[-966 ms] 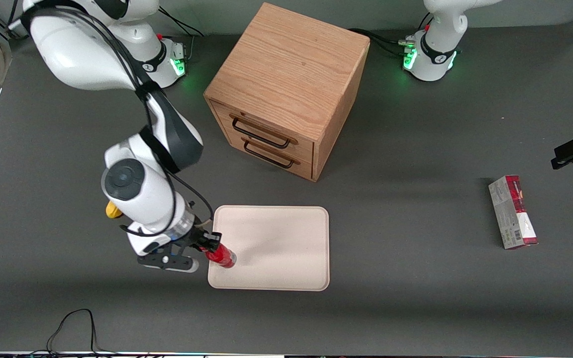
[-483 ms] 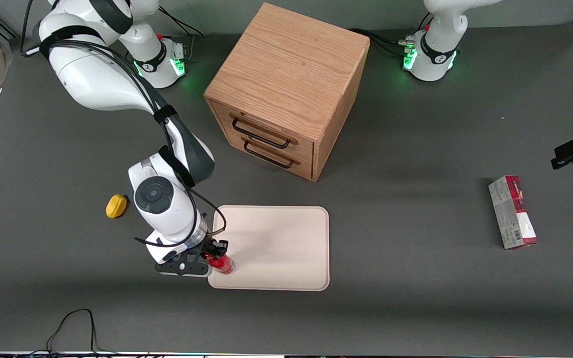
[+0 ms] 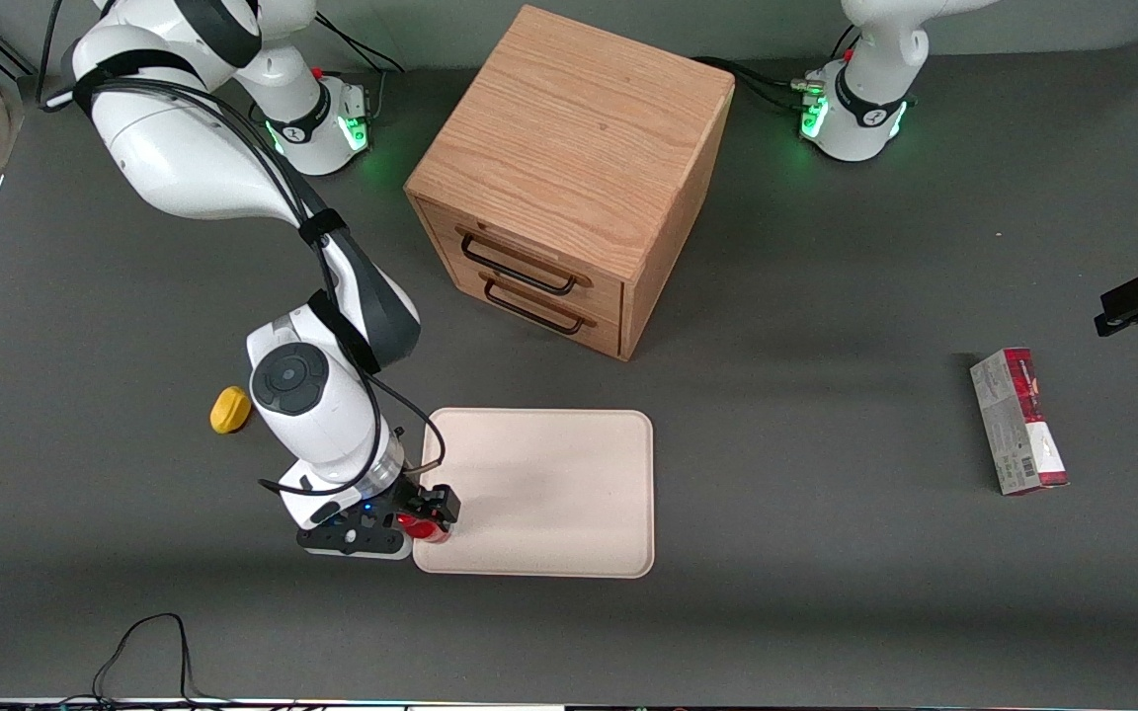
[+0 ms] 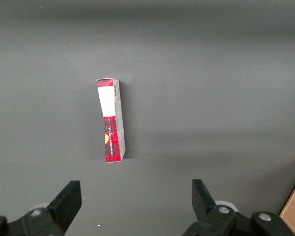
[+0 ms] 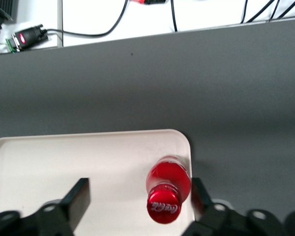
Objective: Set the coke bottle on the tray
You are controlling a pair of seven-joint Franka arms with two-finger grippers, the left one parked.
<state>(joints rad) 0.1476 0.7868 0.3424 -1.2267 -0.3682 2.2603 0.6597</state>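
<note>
With the coke bottle [image 5: 168,195] upright on the tray [image 3: 549,494] corner, the gripper [image 5: 137,206] stands spread apart; next, retract upward

The right arm bends down, its tool [image 3: 428,516] spread open.

Glossy red coke bottle [image 5: 168,189]; matt cream tray [image 5: 64,162]; wood-grain cabinet [image 3: 569,168].
</note>
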